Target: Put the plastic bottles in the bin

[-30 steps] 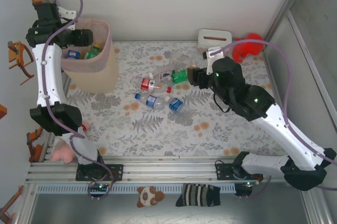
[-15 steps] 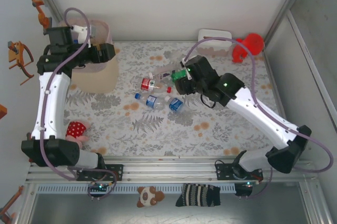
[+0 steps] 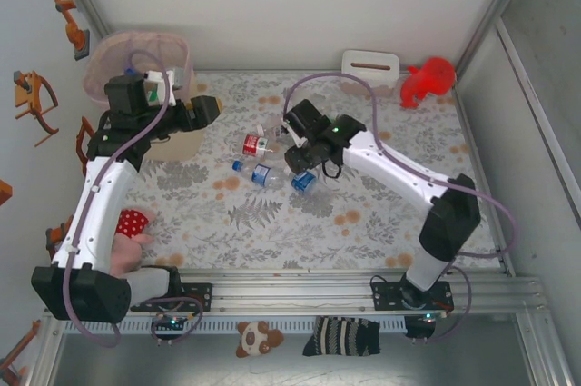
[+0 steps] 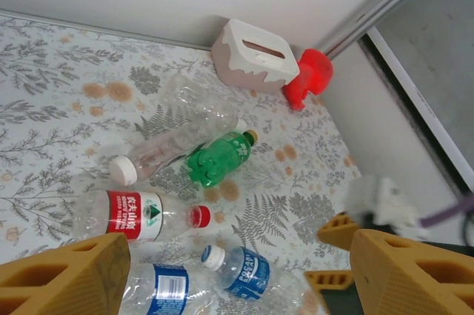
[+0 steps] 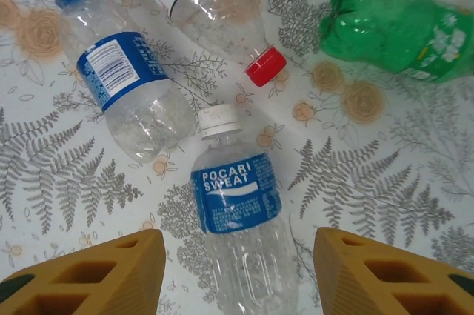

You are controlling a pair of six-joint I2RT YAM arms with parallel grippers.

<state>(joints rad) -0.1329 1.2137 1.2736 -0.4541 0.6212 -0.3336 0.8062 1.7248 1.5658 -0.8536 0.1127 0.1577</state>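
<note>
Currently, your right gripper (image 5: 237,242) jaws stand apart, well above the Pocari bottle (image 5: 238,204); left gripper (image 4: 237,250) apart, empty; plastic bottles (image 3: 257,145) cluster mid-table; bin (image 3: 95,64) at their 10 o'clock.

The clear bottle (image 5: 238,219) bears a blue label reading "POCARI SWEAT"; the red-labelled bottle (image 4: 137,215) carries white characters, perhaps Chinese, unreadable.

The counter (image 3: 363,222), under grey fern-printed cloth, bears a central cluster: a red-labelled clear plastic bottle (image 4: 133,215), a green plastic bottle (image 4: 217,159) and a blue-labelled Pocari Sweat bottle (image 5: 238,204). A white slotted tissue box (image 3: 369,66) and a red plastic toy figure (image 3: 427,80) stand far right, and a beige pink-lined bin (image 3: 159,41) far left.
</note>
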